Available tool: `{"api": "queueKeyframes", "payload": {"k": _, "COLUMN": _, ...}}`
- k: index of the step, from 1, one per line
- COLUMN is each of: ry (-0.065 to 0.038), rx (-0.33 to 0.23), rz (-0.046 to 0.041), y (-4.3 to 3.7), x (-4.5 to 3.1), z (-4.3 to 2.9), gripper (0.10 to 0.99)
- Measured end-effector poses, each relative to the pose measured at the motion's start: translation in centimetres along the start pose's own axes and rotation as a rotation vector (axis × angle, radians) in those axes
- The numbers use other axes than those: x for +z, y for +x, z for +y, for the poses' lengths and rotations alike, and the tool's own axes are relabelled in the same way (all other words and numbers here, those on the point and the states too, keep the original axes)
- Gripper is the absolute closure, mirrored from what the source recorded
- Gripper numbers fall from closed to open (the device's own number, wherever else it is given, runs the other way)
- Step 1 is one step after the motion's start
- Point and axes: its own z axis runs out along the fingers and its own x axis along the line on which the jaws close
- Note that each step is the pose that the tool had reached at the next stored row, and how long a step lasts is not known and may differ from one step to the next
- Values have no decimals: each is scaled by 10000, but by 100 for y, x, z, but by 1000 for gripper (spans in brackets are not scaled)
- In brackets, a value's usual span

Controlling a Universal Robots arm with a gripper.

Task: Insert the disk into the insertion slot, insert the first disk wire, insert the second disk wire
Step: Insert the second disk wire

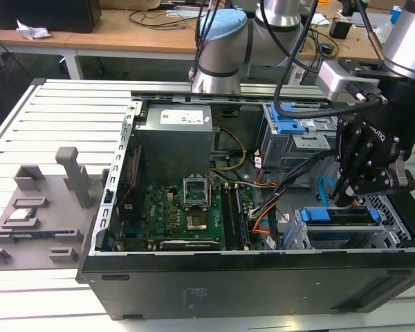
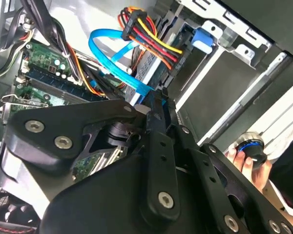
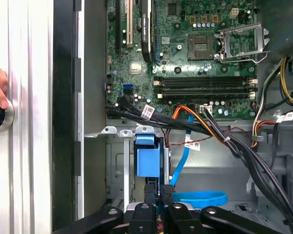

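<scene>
The gripper (image 2: 158, 100) fills the second wrist view's foreground, fingers pinched together on the second disk wire (image 2: 112, 61) by the disk (image 1: 339, 216); thin and floppy, best held near its plug.

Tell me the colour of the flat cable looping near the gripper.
Light blue; the flat cable shows best in the second wrist view.

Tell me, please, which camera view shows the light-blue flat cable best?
The second wrist view: there the second disk wire loops in the open down to the hand. In the first wrist view it curls on the case floor. In the exterior view only a short arc shows beside the hand.
</scene>
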Motion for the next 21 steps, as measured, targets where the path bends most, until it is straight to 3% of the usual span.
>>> {"api": "queueKeyframes", "payload": {"k": 3, "ry": -7, "rx": 0, "rz": 0, "y": -6, "x": 41, "z": -47, "gripper": 925}}
{"api": "queueKeyframes", "payload": {"k": 10, "ry": -8, "rx": 0, "rz": 5, "y": -12, "x": 94, "z": -83, "gripper": 925}}
{"api": "queueKeyframes", "payload": {"k": 21, "ry": -8, "rx": 0, "rz": 9, "y": -17, "x": 161, "z": -94, "gripper": 925}}
